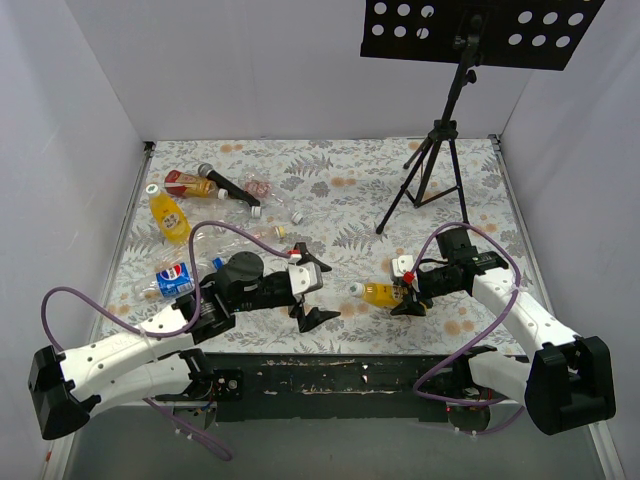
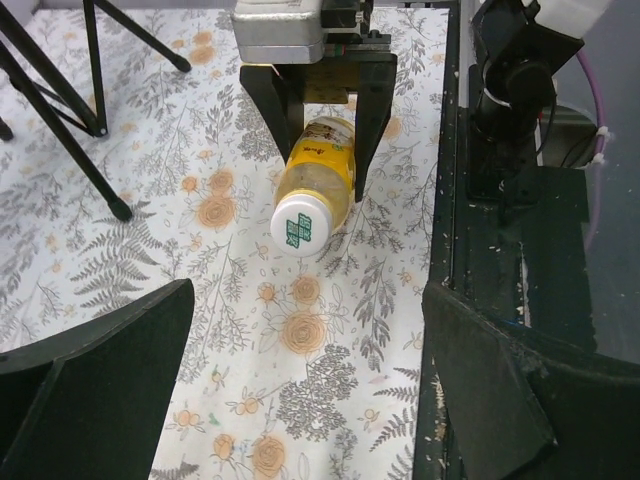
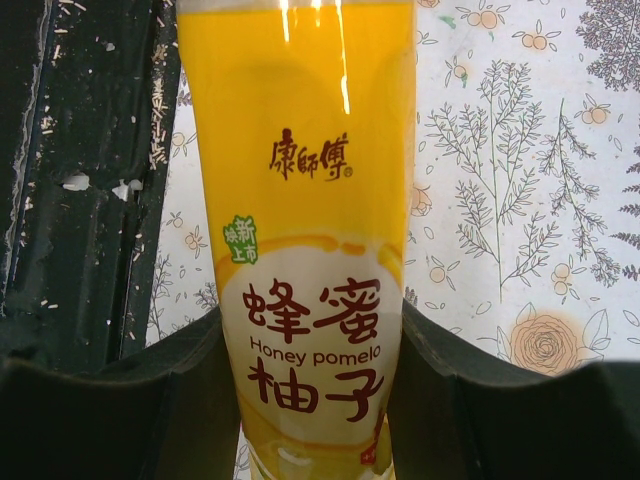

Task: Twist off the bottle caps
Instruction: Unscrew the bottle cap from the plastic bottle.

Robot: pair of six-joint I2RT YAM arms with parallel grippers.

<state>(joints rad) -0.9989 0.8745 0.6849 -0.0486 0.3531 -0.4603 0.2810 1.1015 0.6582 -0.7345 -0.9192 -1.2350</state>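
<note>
One bottle (image 1: 382, 294) flat, cap (image 1: 355, 290) leftward.

Your left gripper (image 1: 312, 292) has open floral table (image 1: 340, 215) between it and the capped end of the honey pomelo bottle (image 1: 380, 293) at its 3 o'clock; nothing lies in that gap. The right gripper (image 1: 412, 296) blocks the bottle's far end, fingers pressed on both sides. Tripod (image 1: 432, 165) legs stand at 12 o'clock from the bottle, well apart. At 10 o'clock from your left gripper, a clutter of bottles and a microphone (image 1: 228, 186) crowds the table's far-left part.
</note>
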